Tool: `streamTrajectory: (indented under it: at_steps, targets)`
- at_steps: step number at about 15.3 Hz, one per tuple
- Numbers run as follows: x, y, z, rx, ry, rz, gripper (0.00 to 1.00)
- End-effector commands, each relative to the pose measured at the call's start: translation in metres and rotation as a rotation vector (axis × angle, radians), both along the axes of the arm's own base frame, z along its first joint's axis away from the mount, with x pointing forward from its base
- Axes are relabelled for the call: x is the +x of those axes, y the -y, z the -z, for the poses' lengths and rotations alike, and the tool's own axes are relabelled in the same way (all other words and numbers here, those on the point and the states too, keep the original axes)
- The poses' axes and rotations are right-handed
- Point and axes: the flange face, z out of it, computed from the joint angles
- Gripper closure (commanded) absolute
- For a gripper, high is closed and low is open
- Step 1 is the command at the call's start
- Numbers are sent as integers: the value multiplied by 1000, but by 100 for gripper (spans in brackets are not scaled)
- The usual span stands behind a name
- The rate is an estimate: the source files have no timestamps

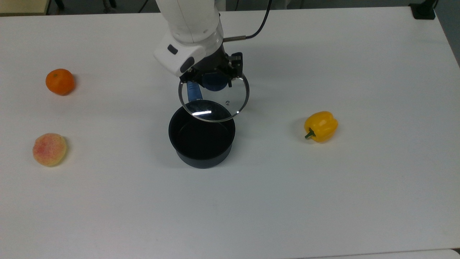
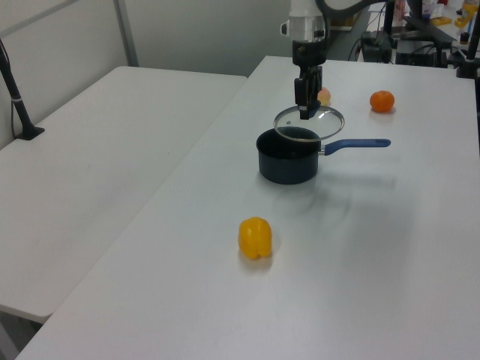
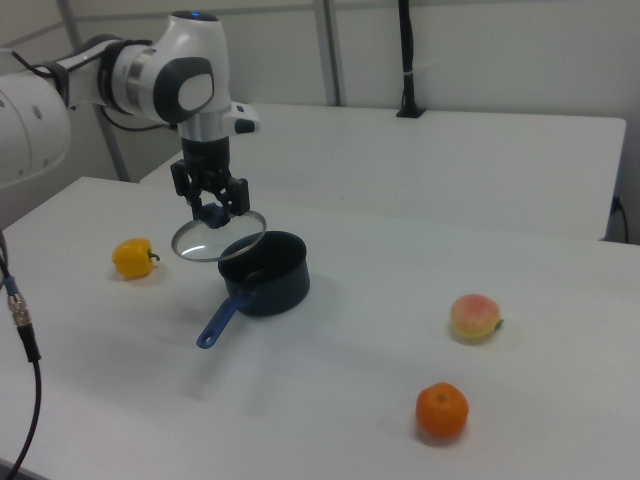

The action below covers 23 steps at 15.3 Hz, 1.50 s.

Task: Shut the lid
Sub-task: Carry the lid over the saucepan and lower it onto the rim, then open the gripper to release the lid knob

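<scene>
White table (image 1: 323, 201), hand (image 1: 212, 80) clamped on blue knob, clear metal-rimmed lid (image 1: 215, 102) aloft

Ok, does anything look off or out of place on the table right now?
Nothing looks spilled or damaged. The lid is not on the saucepan yet: the gripper holds it by its blue knob in the air, overlapping just the handle-side rim. The orange, peach and yellow pepper sit apart on the table.
</scene>
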Motion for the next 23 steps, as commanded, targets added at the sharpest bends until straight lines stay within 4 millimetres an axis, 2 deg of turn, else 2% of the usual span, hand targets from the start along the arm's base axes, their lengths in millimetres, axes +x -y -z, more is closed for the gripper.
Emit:
streamTrajectory:
  at_steps: [1, 5, 9, 11, 23]
  targets:
    - [19, 4, 9, 22, 8, 35, 88]
    - [32, 8, 37, 18, 17, 62, 88]
    - [45, 25, 52, 18, 53, 106, 88]
    - [50, 25, 69, 16, 50, 120, 88]
    - [57, 23, 84, 17, 72, 138, 87]
